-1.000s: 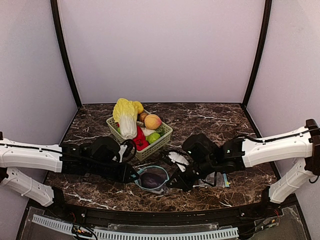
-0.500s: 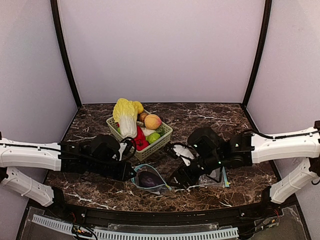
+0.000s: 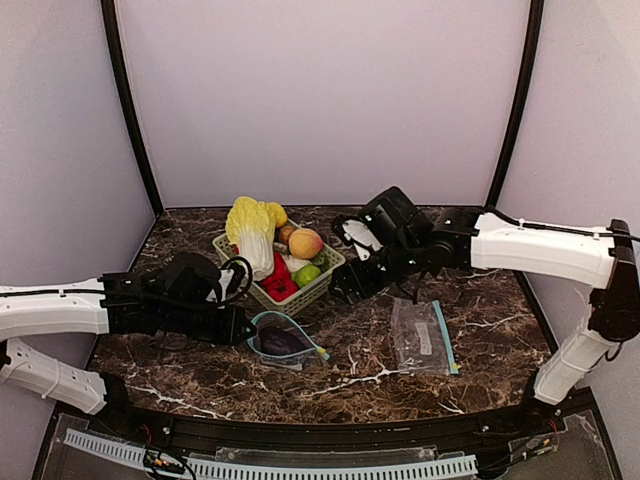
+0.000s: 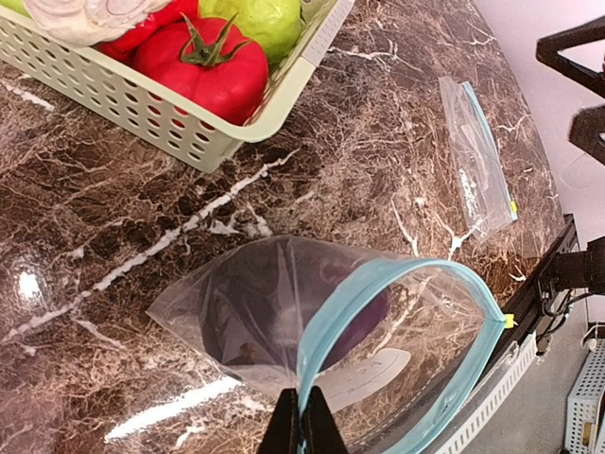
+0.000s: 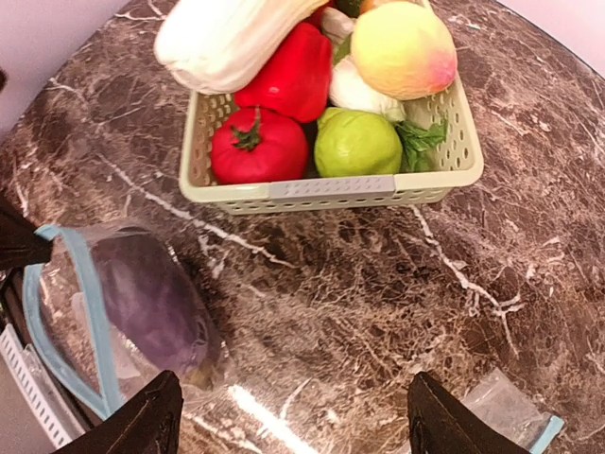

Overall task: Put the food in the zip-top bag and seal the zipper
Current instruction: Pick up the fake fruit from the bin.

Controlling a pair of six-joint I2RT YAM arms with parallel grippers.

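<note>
The zip-top bag [image 3: 281,340] lies on the table with its blue-rimmed mouth held wide, and a dark purple eggplant [image 3: 284,344] is inside it. My left gripper [image 3: 243,328] is shut on the bag's rim; the left wrist view shows its tips [image 4: 302,427] pinching the zipper strip of the bag [image 4: 255,312]. My right gripper [image 3: 338,287] hangs open and empty beside the basket, above bare table [image 5: 293,430]. The eggplant [image 5: 151,303] shows at its lower left. In the basket sit the orange-yellow peach [image 5: 404,47] and the round green fruit [image 5: 357,142].
The cream basket [image 3: 322,282] also holds a pale cabbage [image 3: 252,235], a red pepper and a red tomato [image 5: 255,144]. A second flat zip-top bag [image 3: 423,335] lies right of centre. Dark posts and pale walls close in the table's sides and back.
My right gripper opened, pulled away from the bag's mouth and rose back toward the basket. The left arm drew the bag slightly left, its gripper now shut on the rim.
</note>
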